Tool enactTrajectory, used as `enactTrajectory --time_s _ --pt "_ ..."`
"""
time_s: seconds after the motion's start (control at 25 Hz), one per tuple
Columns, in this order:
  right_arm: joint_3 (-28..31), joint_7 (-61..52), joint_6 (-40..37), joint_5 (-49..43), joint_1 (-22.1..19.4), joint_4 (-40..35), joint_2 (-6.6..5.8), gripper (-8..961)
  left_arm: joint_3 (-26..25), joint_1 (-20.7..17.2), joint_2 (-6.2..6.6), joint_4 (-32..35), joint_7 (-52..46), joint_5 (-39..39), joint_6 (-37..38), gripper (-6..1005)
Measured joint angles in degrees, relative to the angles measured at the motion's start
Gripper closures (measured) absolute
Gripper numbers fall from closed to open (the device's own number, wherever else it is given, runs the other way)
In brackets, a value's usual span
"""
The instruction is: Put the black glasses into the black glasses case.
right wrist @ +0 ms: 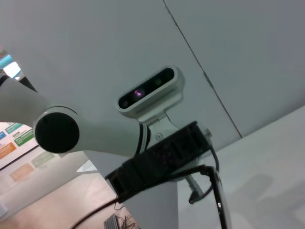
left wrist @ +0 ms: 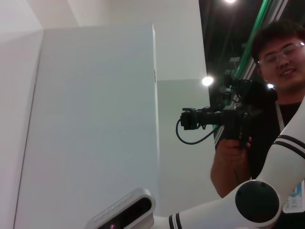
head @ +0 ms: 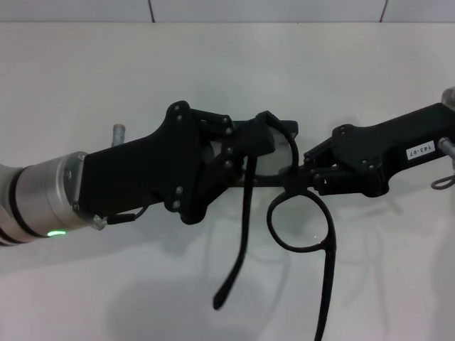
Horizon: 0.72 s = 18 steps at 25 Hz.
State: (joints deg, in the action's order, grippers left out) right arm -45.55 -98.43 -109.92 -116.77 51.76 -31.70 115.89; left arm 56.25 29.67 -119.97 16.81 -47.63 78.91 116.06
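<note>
Glasses (head: 298, 213) are held in mid-air above the white bench (head: 213, 71), between both hands; an open black case lies on the bench beneath the hands. Folding the temples is judged to be the step in hand: the frame should be kept steady by one hand while the hanging temples are swung in gently, without twisting at the bridge. Left hand (head: 259, 142) is closed on one temple, near its hinge. Right hand (head: 307, 169) is pinched shut at the bridge.
</note>
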Motion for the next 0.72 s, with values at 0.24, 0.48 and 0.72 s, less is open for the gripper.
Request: enactTrajectory --time_s 0.24,0.48,0.72 --pt "-1.38 0.0 0.01 1.85 0.01 0.06 0.0 883 0.02 -0.04 -0.15 -0.68 0.43 0.11 -0.27 979" --pt "-1.48 0.0 -0.19 3.13 0.44 0.56 -0.04 883 0.34 0.34 -0.21 -2.42 2.32 0.22 -0.85 979" --pt "-2.08 -0.02 -0.09 3.77 0.58 1.02 -0.06 884 0.72 0.34 -0.34 -3.08 4.05 -0.16 -1.26 980"
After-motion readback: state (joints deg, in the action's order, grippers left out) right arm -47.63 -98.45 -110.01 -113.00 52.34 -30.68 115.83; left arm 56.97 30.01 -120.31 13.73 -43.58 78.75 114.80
